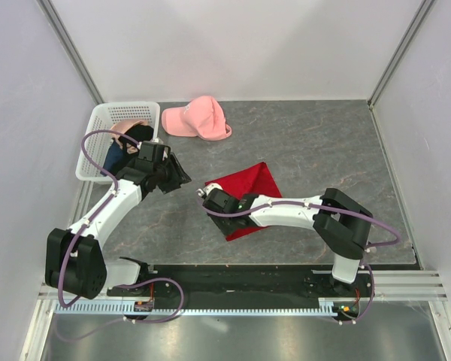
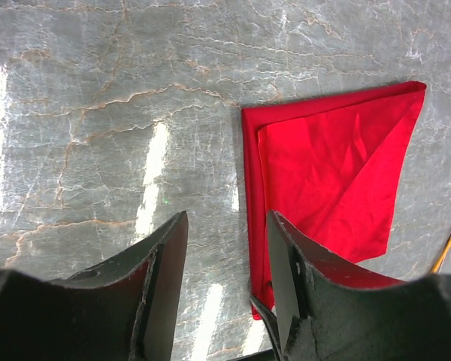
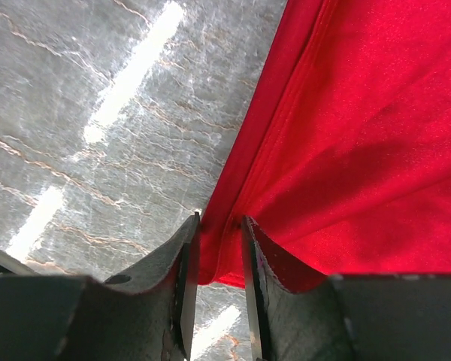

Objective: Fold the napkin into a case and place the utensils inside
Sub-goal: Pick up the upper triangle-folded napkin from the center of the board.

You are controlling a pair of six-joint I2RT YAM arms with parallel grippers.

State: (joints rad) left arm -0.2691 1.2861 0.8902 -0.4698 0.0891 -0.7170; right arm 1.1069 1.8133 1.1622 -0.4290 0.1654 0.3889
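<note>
Grey marbled worktop (image 1: pixel 308 143) carries the red napkin (image 1: pixel 249 188) near its centre, partly folded and not yet a case. The right arm's fingers (image 3: pixel 182 271) sit narrow astride its left hem; whether they have clamped cannot be told. The left arm's fingers (image 2: pixel 169 263) hang released over bare stone just beside the cloth. One orange utensil (image 2: pixel 449 247) lies past the napkin's opposite edge. Risk: a shallow bite catches one layer only, dragging the fold apart.
</note>
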